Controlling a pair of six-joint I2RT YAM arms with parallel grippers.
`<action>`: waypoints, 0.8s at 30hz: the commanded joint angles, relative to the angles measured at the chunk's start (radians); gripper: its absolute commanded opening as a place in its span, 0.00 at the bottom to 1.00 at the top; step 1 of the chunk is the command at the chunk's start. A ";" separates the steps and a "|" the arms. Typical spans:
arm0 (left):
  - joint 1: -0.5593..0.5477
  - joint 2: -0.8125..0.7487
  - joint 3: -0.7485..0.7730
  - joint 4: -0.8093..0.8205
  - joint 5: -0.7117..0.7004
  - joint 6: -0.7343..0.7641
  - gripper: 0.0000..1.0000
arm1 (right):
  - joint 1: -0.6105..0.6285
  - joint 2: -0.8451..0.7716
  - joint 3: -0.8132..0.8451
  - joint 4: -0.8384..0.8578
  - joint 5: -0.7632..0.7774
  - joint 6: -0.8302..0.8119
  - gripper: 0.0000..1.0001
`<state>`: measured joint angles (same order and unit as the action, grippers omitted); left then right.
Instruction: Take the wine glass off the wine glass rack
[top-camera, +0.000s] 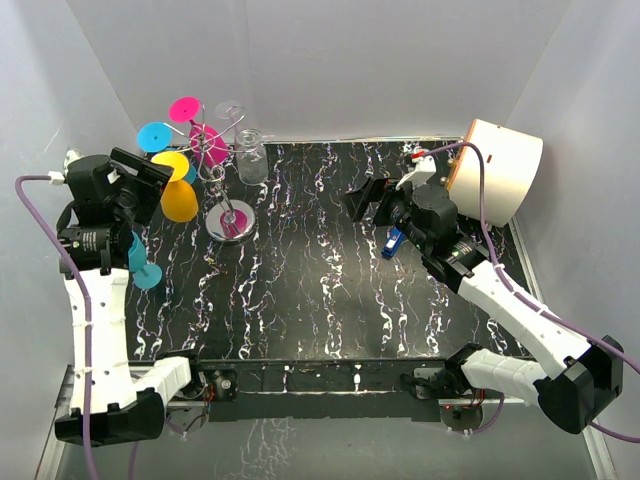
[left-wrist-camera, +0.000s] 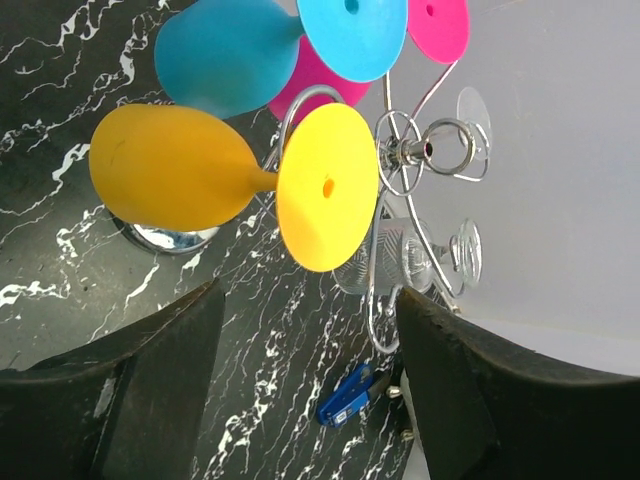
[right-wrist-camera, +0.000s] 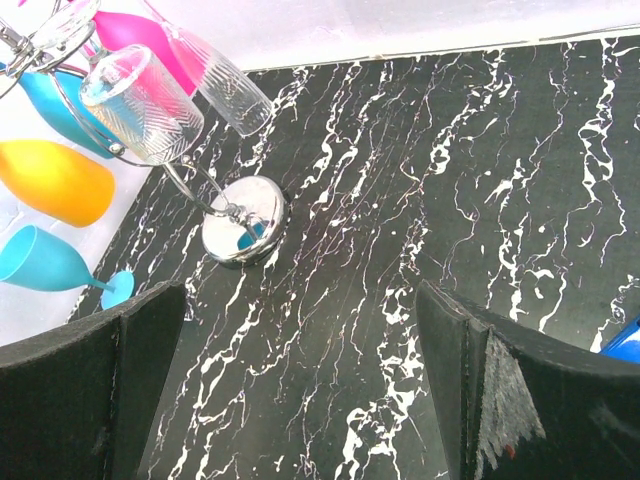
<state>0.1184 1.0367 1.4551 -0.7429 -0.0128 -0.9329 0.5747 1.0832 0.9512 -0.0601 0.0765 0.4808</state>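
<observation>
The wine glass rack stands at the back left on its shiny disc base. Yellow, blue, magenta and clear wine glasses hang on its hooks. My left gripper is open and empty, just left of the yellow glass. In the left wrist view the yellow glass hangs ahead of the open gripper, apart from both fingers. My right gripper is open and empty at mid-table, facing the rack base.
A light-blue wine glass rests on the table beside the left arm, off the rack. A small blue object lies under the right arm. A white round container sits at the back right. White walls close in the table.
</observation>
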 joint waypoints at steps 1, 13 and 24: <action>-0.003 0.004 -0.018 0.089 -0.024 -0.029 0.66 | -0.003 -0.029 -0.009 0.066 0.012 0.005 0.98; 0.000 0.062 -0.016 0.109 -0.050 -0.007 0.52 | -0.006 -0.026 -0.017 0.066 0.029 -0.001 0.98; 0.009 0.072 -0.030 0.121 -0.047 -0.005 0.36 | -0.006 -0.029 -0.017 0.063 0.031 0.004 0.98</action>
<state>0.1215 1.1198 1.4376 -0.6407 -0.0460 -0.9497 0.5735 1.0832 0.9348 -0.0486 0.0872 0.4805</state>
